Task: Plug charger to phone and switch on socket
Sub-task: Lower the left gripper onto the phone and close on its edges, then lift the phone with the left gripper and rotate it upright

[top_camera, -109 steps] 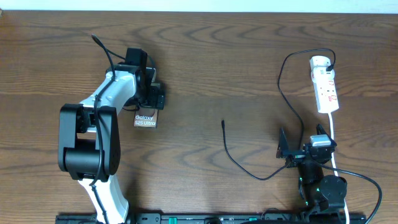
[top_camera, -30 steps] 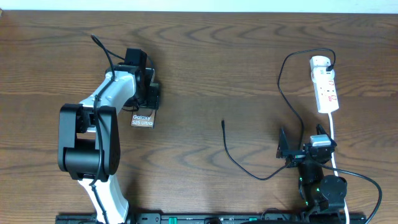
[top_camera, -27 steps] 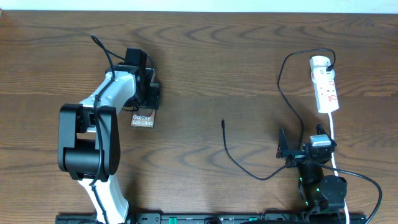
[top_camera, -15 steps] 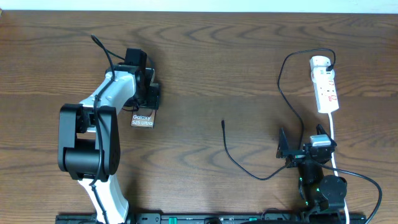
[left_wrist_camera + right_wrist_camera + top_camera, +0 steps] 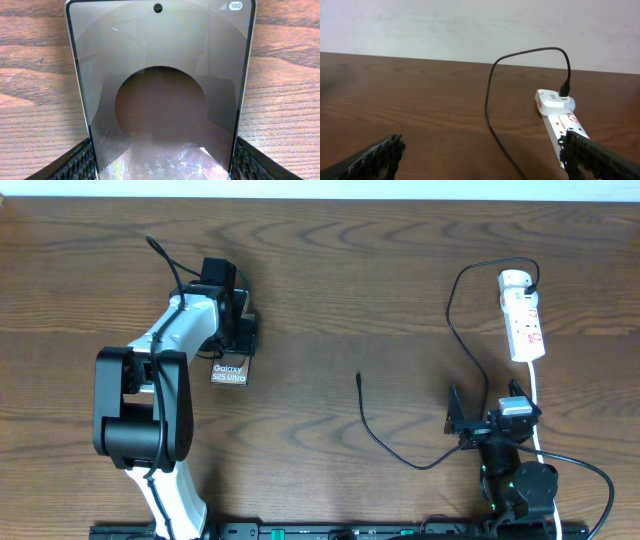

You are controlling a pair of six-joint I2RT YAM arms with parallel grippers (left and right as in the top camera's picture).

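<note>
The phone [image 5: 229, 372] lies flat on the table at the left, its white "Galaxy S25 Ultra" text showing. My left gripper [image 5: 236, 352] is shut on its middle. In the left wrist view the phone [image 5: 160, 90] fills the frame, with a finger [image 5: 70, 165] against each long edge. The charger cable [image 5: 400, 460] runs from a white adapter on the socket [image 5: 524, 320] down across the table, and its plug tip [image 5: 359, 378] lies free at the centre. My right gripper [image 5: 485, 400] is open and empty below the socket [image 5: 565, 127], with the cable [image 5: 492, 125] ahead of it.
The socket's white cord [image 5: 537, 405] runs down past my right arm's base [image 5: 515, 480]. My left arm [image 5: 150, 400] stretches over the table's left side. A pale wall [image 5: 470, 25] stands behind the table's far edge.
Since the oldest frame my left jaws have closed in on the phone, which shifted slightly left. Nothing has moved in the last second. The right arm is still.
</note>
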